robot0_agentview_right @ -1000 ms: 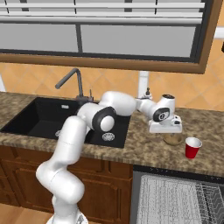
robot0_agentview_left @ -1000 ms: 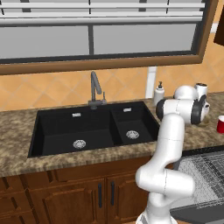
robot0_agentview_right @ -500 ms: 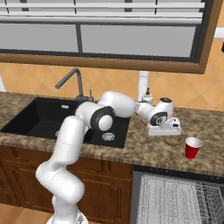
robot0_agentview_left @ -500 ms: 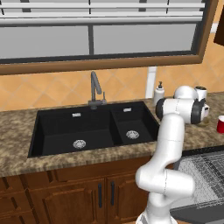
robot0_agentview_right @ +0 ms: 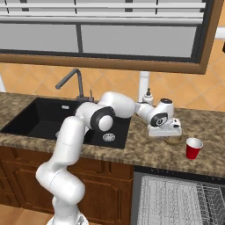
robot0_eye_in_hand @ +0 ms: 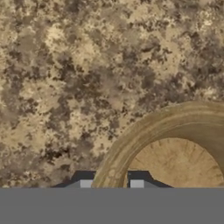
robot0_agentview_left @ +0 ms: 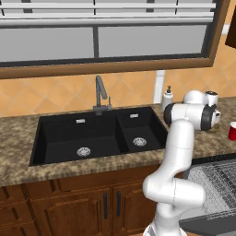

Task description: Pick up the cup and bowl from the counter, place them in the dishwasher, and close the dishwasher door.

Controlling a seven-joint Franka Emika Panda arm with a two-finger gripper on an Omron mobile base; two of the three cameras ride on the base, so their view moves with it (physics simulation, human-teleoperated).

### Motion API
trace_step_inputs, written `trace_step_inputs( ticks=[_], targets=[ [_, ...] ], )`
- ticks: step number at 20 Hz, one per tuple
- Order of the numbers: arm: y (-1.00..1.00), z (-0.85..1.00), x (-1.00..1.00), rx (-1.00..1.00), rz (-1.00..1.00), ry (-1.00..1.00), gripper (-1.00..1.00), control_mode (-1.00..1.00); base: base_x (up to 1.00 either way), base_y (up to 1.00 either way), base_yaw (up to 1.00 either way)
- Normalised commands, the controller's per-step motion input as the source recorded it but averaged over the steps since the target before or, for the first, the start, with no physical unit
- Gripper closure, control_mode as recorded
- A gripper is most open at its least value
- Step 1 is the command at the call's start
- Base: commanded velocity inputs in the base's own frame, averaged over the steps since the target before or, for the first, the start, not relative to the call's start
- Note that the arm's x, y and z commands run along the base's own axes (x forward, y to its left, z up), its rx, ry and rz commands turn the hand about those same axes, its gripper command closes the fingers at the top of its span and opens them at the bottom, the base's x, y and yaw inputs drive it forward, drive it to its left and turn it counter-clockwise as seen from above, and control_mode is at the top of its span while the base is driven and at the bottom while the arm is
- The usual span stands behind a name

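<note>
tool [robot0_agentview_right: 170, 137]: low over the bowl, right of the sink; in the hand view the two tips straddle the bowl's near rim, one outside, one inside. Cannot tell whether they press on the rim.
bowl [robot0_eye_in_hand: 175, 157]: tan, upright on the tabletop, mostly hidden under the tool in the right base view (a sliver of rim shows below the hand).
cup [robot0_agentview_right: 193, 148]: red, upright on the tabletop, just right of the bowl, apart from the tool.
tabletop [robot0_agentview_right: 145, 149]: brown speckled, black double sink [robot0_agentview_left: 99, 133] set in it.
dishwasher [robot0_agentview_right: 176, 202]: below the tabletop edge, grey wire rack visible from above.
soap dispenser [robot0_agentview_left: 167, 97]: white, at the back wall behind the arm.
</note>
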Motion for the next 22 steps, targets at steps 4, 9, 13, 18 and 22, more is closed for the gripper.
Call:
trace_step_inputs(
  ticks=[4, 9, 13, 18, 22],
  targets=[
    [0.40, 0.06, -0.15, 0.00, 0.00, 0.00, 1.00, -1.00, 0.00, 0.00, 0.00],
    [0.75, 0.55, -0.73, -0.05, 0.00, -0.05, 1.00, -1.00, 0.00, 0.00, 0.00],
    [0.31, 0.56, -1.00, 0.00, 0.01, -0.01, 1.00, -1.00, 0.00, 0.00, 0.00],
    [-0.21, 0.52, -1.00, 0.12, 0.06, -0.16, 1.00, -1.00, 0.00, 0.00, 0.00],
    [-0.91, 0.14, -1.00, 0.31, 0.14, -0.30, 1.00, -1.00, 0.00, 0.00, 0.00]
  ],
)
